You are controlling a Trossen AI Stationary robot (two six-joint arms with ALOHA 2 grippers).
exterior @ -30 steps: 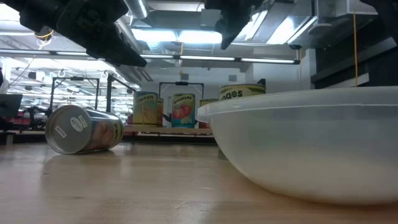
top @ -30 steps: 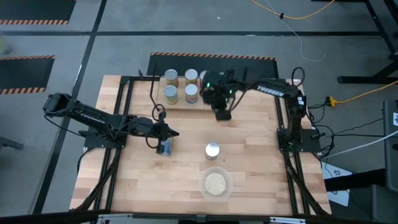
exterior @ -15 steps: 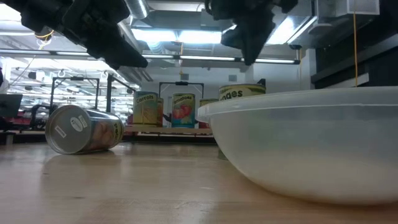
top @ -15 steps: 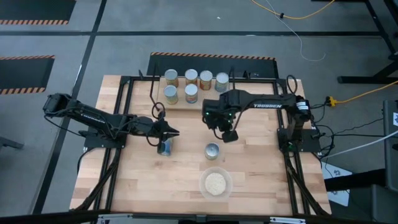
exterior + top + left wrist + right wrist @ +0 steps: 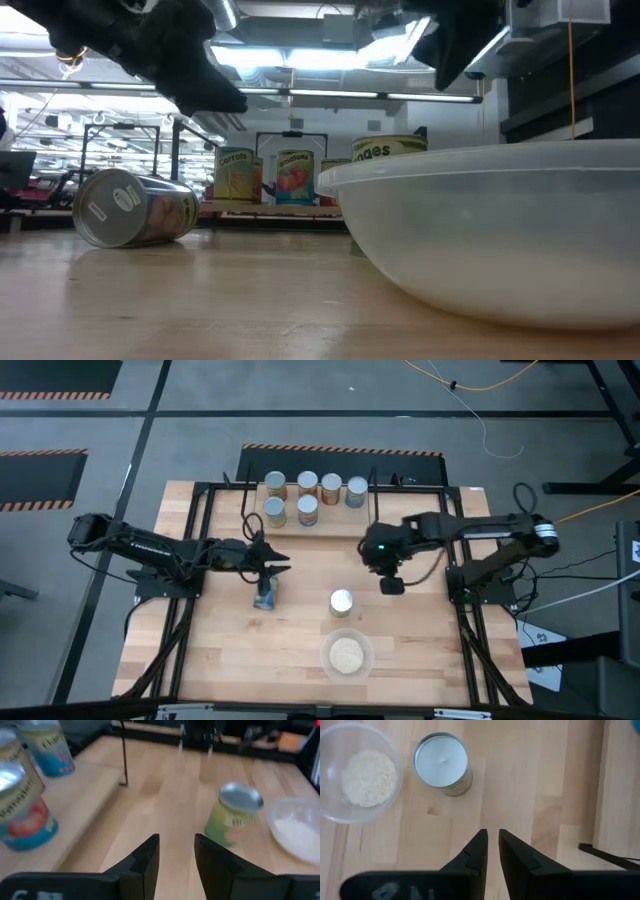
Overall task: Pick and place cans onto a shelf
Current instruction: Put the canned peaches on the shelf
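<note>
Six cans [image 5: 305, 498] sit on the shelf [image 5: 340, 518] at the table's far edge — my left gripper [image 5: 282, 568], partly open and empty, risks rolling the toppled can [image 5: 265, 596].

Robotics lab, striped hazard tape [image 5: 340, 451] on grey floor, loose cables [image 5: 470, 400], ceiling strip lights [image 5: 300, 60]

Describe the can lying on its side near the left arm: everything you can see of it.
The tipped can lies on its side on the bare wooden tabletop, clear of the shelf. It is a small metal cylinder with a shiny silver end and a label that looks blue from above and yellowish in the low view. Its end faces partly toward the low camera. The left gripper hangs well above it with jaws parted, not touching it. Nothing else touches it but the table.
</note>
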